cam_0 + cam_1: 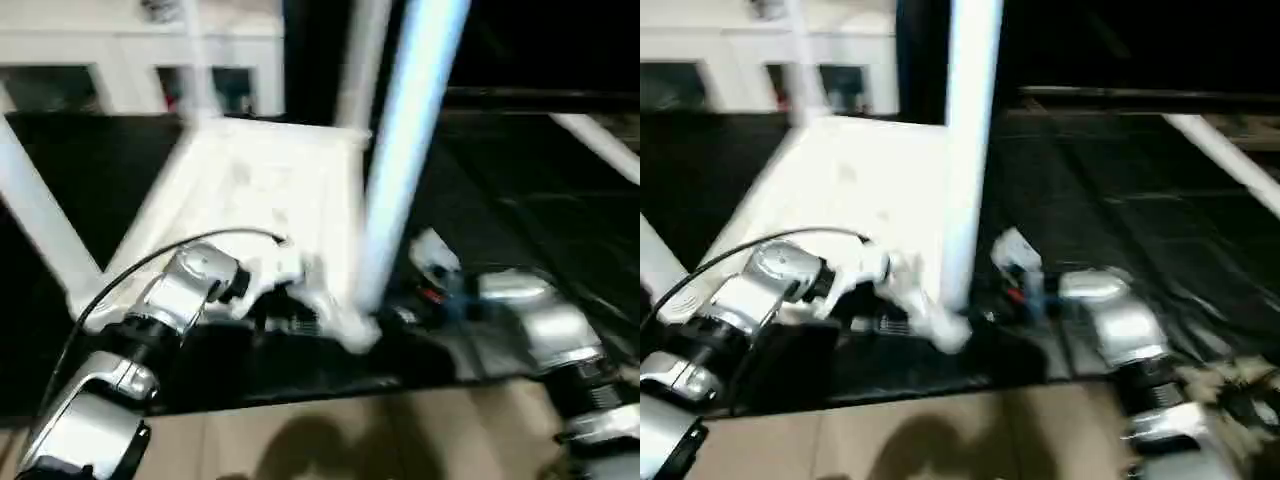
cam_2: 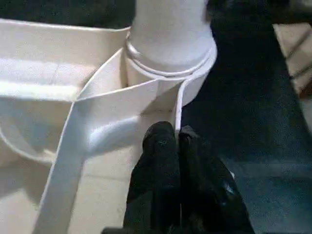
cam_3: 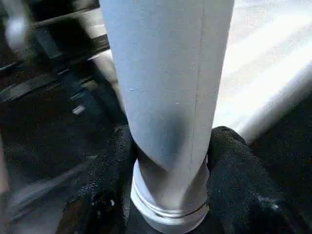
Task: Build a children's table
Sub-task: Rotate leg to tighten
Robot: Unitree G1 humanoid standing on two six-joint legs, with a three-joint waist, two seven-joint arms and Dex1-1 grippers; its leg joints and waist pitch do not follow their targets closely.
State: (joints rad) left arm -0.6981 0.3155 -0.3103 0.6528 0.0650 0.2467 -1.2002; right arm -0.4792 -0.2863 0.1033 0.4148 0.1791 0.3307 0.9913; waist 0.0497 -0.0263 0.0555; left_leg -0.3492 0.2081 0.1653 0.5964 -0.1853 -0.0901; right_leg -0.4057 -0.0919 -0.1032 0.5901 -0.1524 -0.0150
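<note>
While the tabletop (image 1: pixel 250 190) lies underside-up on the black bench (image 1: pixel 520 200), the right pincer (image 3: pixel 168 165) clasps the upright leg (image 1: pixel 405 150) near its corner socket (image 2: pixel 170 63), the left pincer (image 2: pixel 176 141) closed on the tabletop's rim beside it; no writing legible.

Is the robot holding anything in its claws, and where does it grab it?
The right claw grips the upright table leg near its bottom end, just above the corner socket. The left claw is shut at the tabletop's edge, pinching the rim.

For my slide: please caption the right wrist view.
Right gripper closed around a white leg just above its socket end.
</note>
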